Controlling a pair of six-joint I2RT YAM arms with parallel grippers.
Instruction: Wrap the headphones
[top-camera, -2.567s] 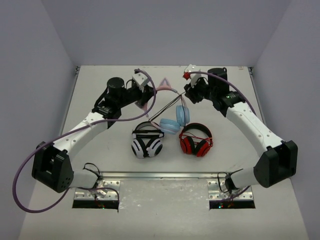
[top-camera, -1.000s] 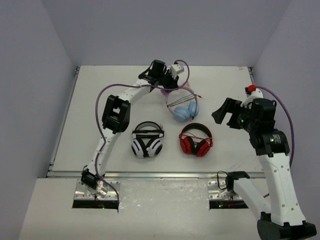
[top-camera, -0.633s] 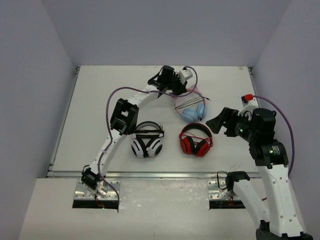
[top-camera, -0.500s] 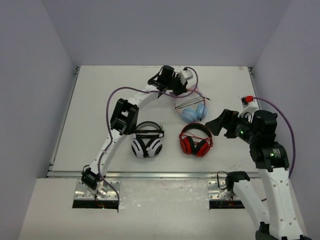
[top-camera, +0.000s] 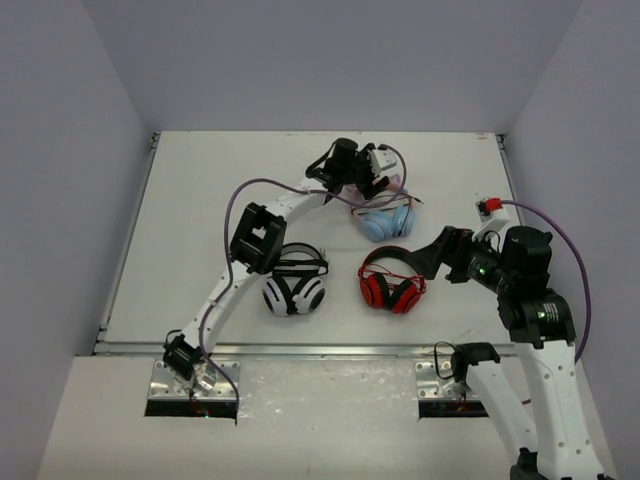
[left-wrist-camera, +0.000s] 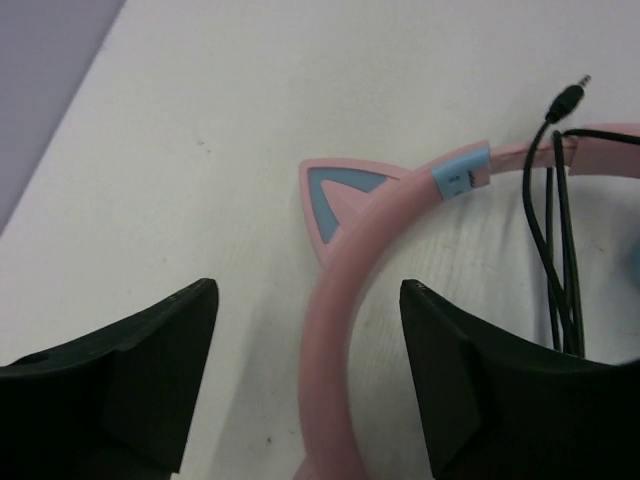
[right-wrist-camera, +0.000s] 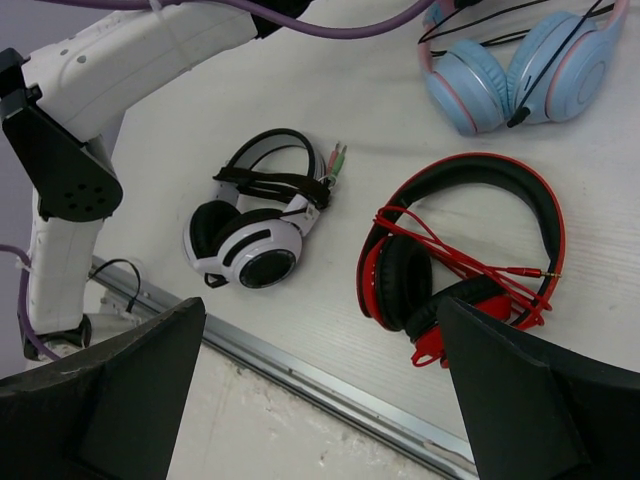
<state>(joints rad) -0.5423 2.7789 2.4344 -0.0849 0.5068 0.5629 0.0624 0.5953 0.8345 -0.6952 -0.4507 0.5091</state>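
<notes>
The headphones lie flat at the far centre of the table, light blue ear cups toward me, with the thin black cable looped across the pink headband. My left gripper hovers over that headband. In the left wrist view its fingers stand open on either side of the band, clear of it, beside a cat ear. My right gripper hangs open and empty above the red-and-black pair. The right wrist view shows the blue cups at the top.
Red-and-black headphones with a red cord lie at centre right. White-and-black headphones sit to their left. A metal rail runs along the table's near edge. The left arm's purple cable arcs over the table.
The left gripper carried the headphones rightward, set them down and opened, letting go of the pink headband. The right arm swung back and right toward the red pair.
</notes>
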